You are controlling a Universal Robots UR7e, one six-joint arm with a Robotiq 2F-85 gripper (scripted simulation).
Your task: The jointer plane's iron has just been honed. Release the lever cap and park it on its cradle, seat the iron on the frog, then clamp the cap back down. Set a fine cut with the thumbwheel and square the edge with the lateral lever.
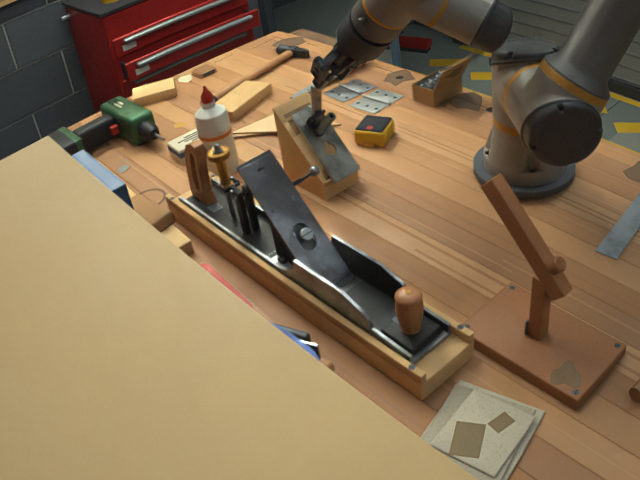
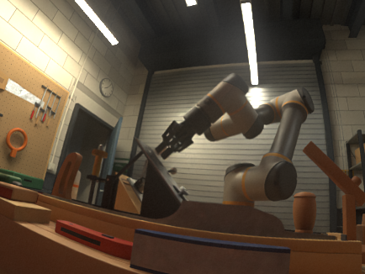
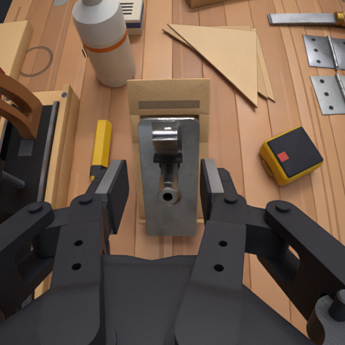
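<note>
The lever cap [image 1: 328,147] [image 3: 169,173] lies sloped on its wooden cradle [image 1: 310,150] [image 3: 168,96] behind the plane, its cam lever [image 1: 315,101] [image 3: 167,190] standing upright. My gripper [image 1: 323,77] [image 2: 166,148] [image 3: 164,188] hovers just above that lever, open and empty, with a finger on either side of the lever's tip in the wrist camera. The jointer plane [image 1: 315,263] rests in its long wooden tray, with the dark iron [image 1: 294,222] [image 2: 157,185] lying sloped on the frog. The brass thumbwheel [image 1: 219,152] and the lateral lever [image 1: 305,175] sit behind the iron.
A large tan board [image 1: 155,336] fills the near left. A glue bottle [image 1: 214,126] [image 3: 104,41] stands left of the cradle, a yellow tape measure [image 1: 374,130] [image 3: 291,156] lies to its right, and hinges [image 1: 369,95] lie behind. A hinged wooden stand [image 1: 543,289] is near the plane's front knob.
</note>
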